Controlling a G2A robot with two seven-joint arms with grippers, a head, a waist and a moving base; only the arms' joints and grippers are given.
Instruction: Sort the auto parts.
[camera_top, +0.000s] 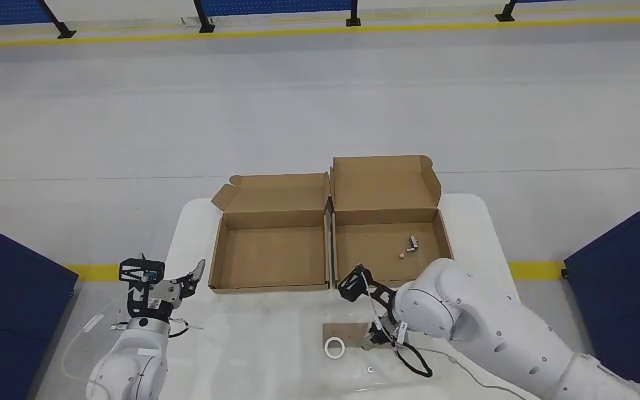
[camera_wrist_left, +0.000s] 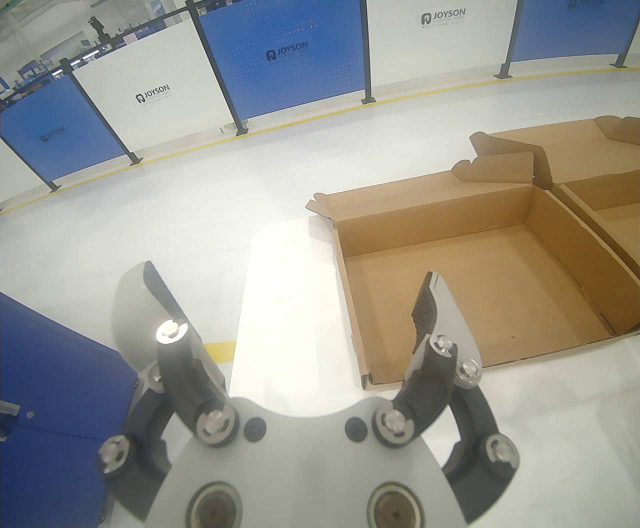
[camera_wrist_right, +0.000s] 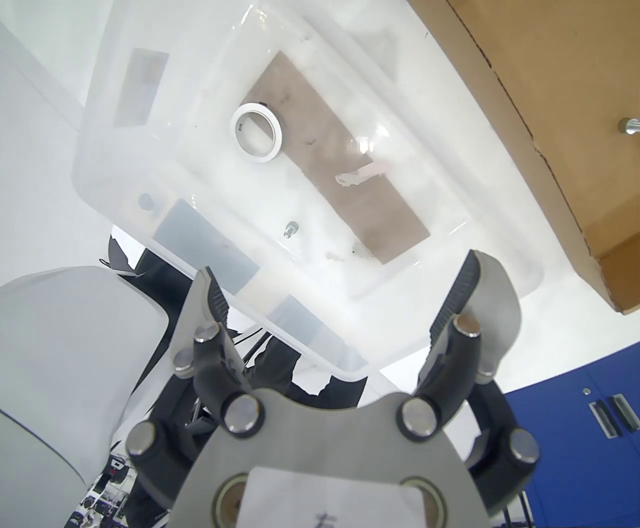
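A clear plastic bin (camera_wrist_right: 87, 165) at the table's front holds a white ring (camera_wrist_right: 256, 131), a small bolt (camera_wrist_right: 290, 229) and a pale clip (camera_wrist_right: 360, 175) on a brown card (camera_wrist_right: 395, 225). My right gripper (camera_wrist_right: 339, 267) hangs open just above the bin's near end, with nothing between its fingers. In the top view the ring (camera_top: 334, 347) lies left of the right gripper (camera_top: 377, 333). Two open cardboard boxes stand behind the bin. The left box (camera_top: 270, 250) is empty; the right box (camera_top: 390, 240) holds two small metal parts (camera_top: 412, 241). My left gripper (camera_wrist_left: 290, 275) is open and empty.
The left gripper (camera_top: 182, 282) sits over the white table's (camera_top: 250, 330) front left corner, short of the left box (camera_wrist_left: 435, 220). A corner of the right box (camera_wrist_right: 550, 100) is close beside the right gripper. Blue panels flank the table.
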